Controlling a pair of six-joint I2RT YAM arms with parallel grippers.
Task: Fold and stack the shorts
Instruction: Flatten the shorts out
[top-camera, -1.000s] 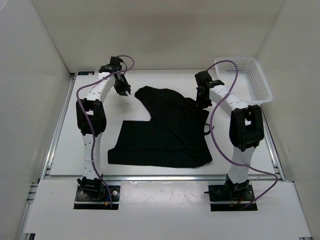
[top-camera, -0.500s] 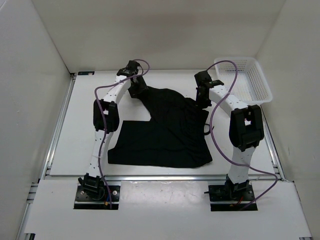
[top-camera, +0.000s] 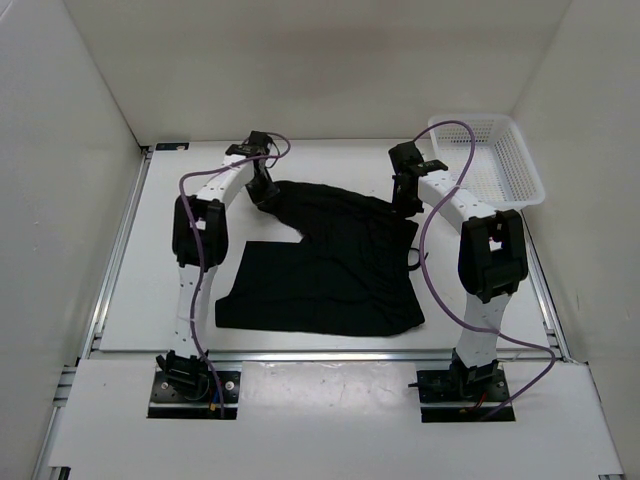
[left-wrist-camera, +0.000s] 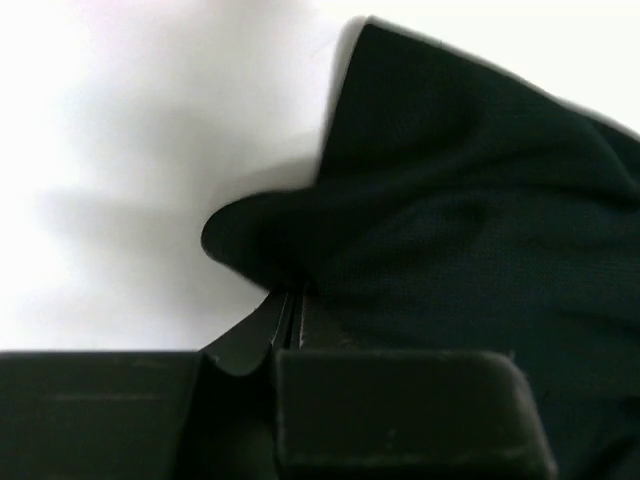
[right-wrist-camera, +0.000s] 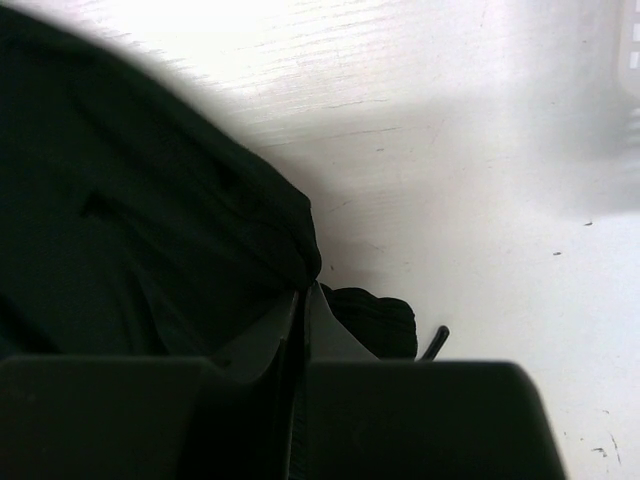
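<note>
Black shorts (top-camera: 330, 268) lie spread out — left gripper (top-camera: 264, 194) pinches their far-left corner, right gripper (top-camera: 405, 208) pinches their far-right edge, jaws pressed onto fabric.

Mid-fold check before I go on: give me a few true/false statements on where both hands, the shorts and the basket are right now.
1. The left hand is shut on the far left corner of the shorts. True.
2. The right hand hangs open over the basket. False: it is shut on the shorts' far right corner, and the basket stands apart to its right.
3. The shorts lie inside the basket. False: they lie spread on the table, and none of the fabric reaches the basket.
4. A loop of the drawstring sticks out at the right edge of the shorts. True.
</note>
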